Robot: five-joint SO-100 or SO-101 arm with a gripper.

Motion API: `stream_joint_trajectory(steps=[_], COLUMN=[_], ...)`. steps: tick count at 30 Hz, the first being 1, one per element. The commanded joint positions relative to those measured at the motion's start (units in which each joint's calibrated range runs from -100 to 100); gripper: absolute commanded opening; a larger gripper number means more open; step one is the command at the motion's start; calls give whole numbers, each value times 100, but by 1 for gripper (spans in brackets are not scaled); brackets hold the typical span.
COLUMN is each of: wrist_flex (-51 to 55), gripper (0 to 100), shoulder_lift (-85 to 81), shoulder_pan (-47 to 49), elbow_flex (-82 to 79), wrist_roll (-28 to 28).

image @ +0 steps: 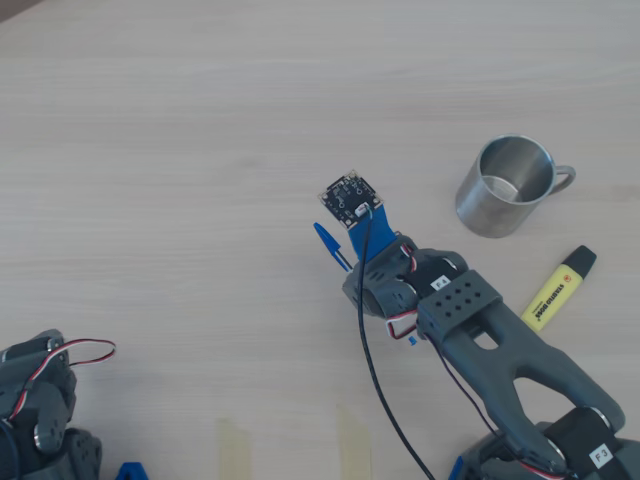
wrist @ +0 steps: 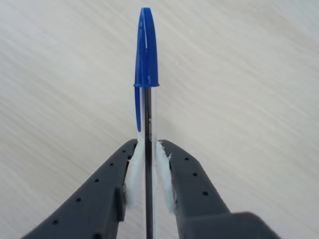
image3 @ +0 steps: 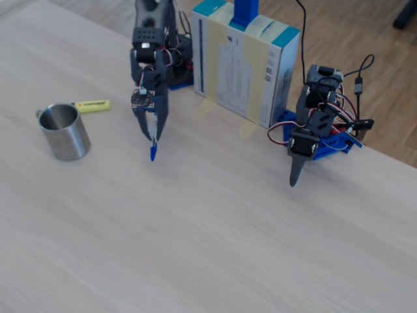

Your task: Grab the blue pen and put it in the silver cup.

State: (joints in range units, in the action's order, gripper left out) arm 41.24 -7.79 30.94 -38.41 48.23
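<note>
My gripper (wrist: 148,145) is shut on the blue pen (wrist: 146,50), its white-padded fingers (wrist: 133,172) clamping the clear barrel just below the blue cap. In the fixed view the gripper (image3: 155,138) points down at a slant and the pen (image3: 153,153) hangs cap-first close to the table; I cannot tell whether it touches. From overhead the pen's cap (image: 330,245) sticks out to the left of the gripper (image: 350,265). The silver cup (image: 478,208) stands upright and empty to the upper right, handle facing right. In the fixed view the cup (image3: 63,135) is left of the gripper.
A yellow highlighter (image: 560,288) lies below the cup, right of my arm, and shows behind the cup (image3: 92,105) in the fixed view. A second arm (image3: 309,130) is parked at the right. A cardboard box (image3: 247,62) stands at the table's back edge.
</note>
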Motion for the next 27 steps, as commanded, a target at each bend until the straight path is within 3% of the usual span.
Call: stream_joint_trajectory(steps=[1,18,27], wrist_flex=[-78,-112,-1125], gripper=[2,2,2], shoulder_lift=[-484,-2072,-2886], shoulder_pan=[39,179,161], elbow_flex=[27,36,-590], wrist_roll=[30,264,290])
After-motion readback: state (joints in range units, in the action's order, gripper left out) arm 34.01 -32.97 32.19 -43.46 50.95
